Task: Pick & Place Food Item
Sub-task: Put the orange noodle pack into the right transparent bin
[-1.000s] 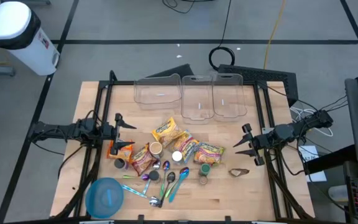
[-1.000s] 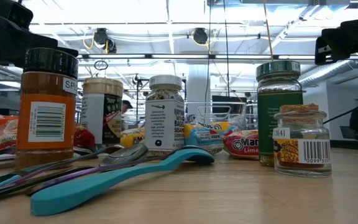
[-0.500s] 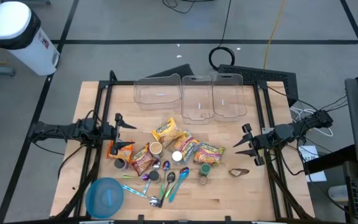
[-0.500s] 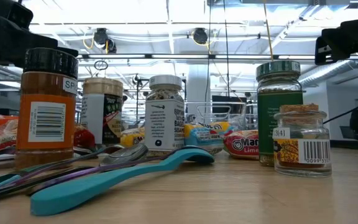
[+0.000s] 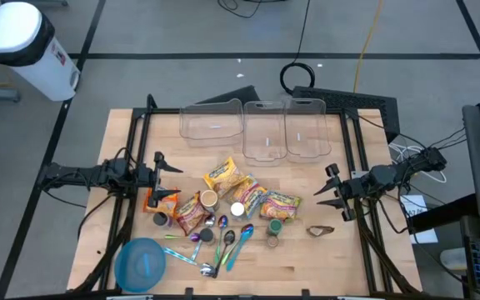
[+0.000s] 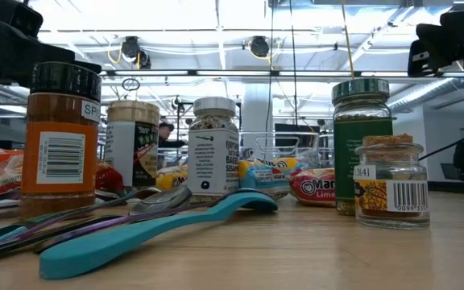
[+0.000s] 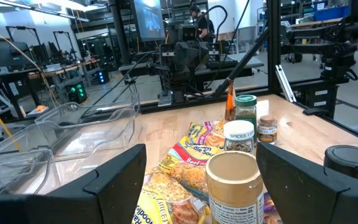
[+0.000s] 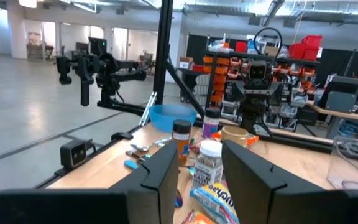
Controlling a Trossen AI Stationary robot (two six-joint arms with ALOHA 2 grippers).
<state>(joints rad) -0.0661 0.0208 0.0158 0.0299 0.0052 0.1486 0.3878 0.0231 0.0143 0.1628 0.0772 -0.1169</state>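
Observation:
Several ramen packets lie flat mid-table: a yellow one, one beside it, and one toward the right. An orange packet lies left of them. Spice jars stand among them, including a tan-lidded jar and a white-lidded jar. My left gripper is open and empty, hovering at the left of the pile, with the tan-lidded jar ahead of its fingers. My right gripper is open and empty, hovering at the right of the pile.
Three clear plastic bins stand side by side at the far edge. A blue bowl sits at the near left. Several spoons lie near the front, and a small brown item lies at the near right. Black frame rails run along both sides.
My right arm has gone up a little, as the low view shows. Nothing on the table has moved.

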